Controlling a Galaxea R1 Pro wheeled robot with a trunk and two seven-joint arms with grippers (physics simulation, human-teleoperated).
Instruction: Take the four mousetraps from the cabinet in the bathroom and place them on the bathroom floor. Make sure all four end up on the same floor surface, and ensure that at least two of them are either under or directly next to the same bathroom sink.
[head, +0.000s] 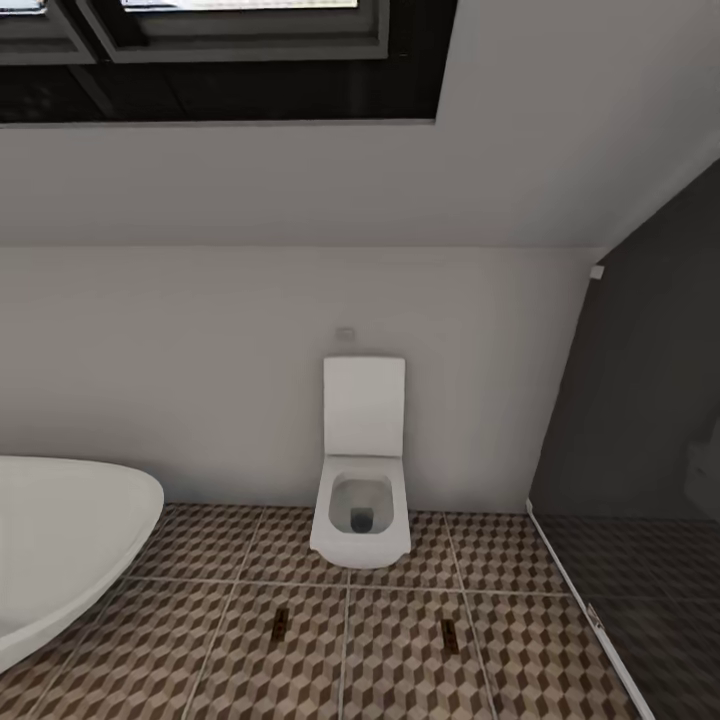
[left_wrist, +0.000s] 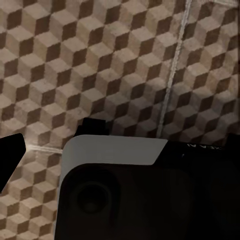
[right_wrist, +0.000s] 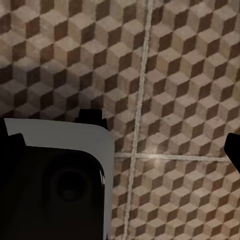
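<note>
Cube-pattern bathroom floor (head: 400, 650) nearest you: 2 mousetraps (head: 281, 623) (head: 450, 636) lie flat, well apart, before toilet (head: 361, 500), likely dropped there, not by sink. Tool states: cannot tell.

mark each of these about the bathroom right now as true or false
1. Two mousetraps lie on the bathroom floor. True.
2. The toilet has its lid shut. False: the lid stands up against the wall and the bowl is open.
3. Both mousetraps lie in front of the toilet, one to each side. True.
4. The bathtub is at the right of the head view. False: it is at the left; grey glass is at the right.
5. A mousetrap rests on the bathtub's rim. False: both lie on the tiles.
</note>
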